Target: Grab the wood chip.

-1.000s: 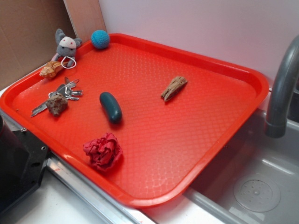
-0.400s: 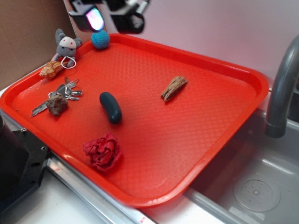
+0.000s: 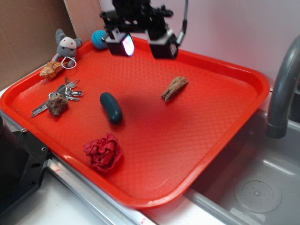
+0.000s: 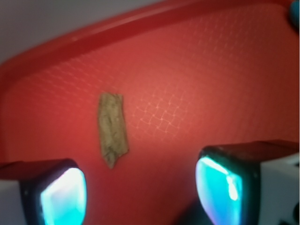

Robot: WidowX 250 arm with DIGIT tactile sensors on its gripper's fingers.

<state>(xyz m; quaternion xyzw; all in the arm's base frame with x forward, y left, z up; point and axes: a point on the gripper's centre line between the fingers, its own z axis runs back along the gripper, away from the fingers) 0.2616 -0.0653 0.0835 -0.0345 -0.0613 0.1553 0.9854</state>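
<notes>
The wood chip (image 3: 175, 88) is a small, rough, light-brown splinter lying flat on the red tray (image 3: 187, 136), right of its middle. In the wrist view the wood chip (image 4: 112, 128) lies lengthwise, ahead of the fingers and nearer the left one. My gripper (image 3: 140, 46) hangs high above the tray's back part, up and to the left of the chip, open, with nothing between its glowing pads (image 4: 63, 197). The gripper (image 4: 143, 194) shows only bare tray between its two fingers.
A teal oval (image 3: 111, 107) lies mid-tray, a crumpled red cloth (image 3: 103, 152) near the front edge. At the left sit a dark rock (image 3: 56, 105), keys (image 3: 65, 92), a seashell (image 3: 50, 70), a grey plush toy (image 3: 66, 47) and a blue ball (image 3: 98, 38). A sink and grey faucet (image 3: 283, 89) stand at the right.
The gripper came into view from the upper left and has moved right and down over the back of the tray, toward the wood chip. The objects on the tray have not moved.
</notes>
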